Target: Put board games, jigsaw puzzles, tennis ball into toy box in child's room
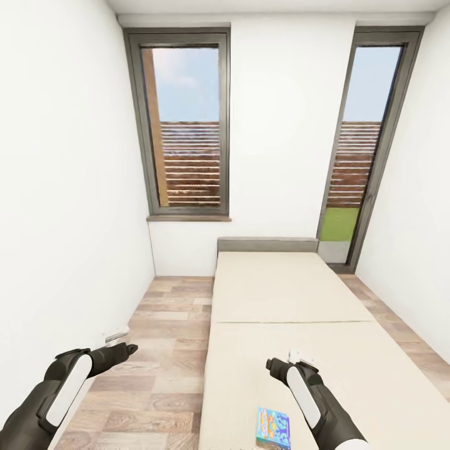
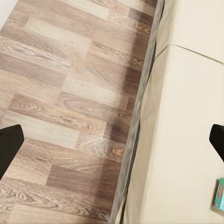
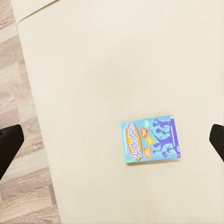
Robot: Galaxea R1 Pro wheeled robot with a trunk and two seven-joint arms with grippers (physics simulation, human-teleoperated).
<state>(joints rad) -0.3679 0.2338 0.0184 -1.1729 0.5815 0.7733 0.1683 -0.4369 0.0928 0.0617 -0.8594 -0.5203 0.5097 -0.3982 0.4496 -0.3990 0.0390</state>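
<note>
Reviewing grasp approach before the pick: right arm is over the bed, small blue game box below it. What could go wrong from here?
1. The board game lies flat on the soft bed; the open right gripper may press it into the mattress or slide off its thin edges.
2. It sits near the mattress side above the floor; a nudge could push it off.
3. The left gripper hangs over the floor, unable to help.

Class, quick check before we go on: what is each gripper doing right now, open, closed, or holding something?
Left gripper: open, holding nothing, over the wood floor.
Right gripper: open, holding nothing, above the bed, where a small blue board game lies.
</note>
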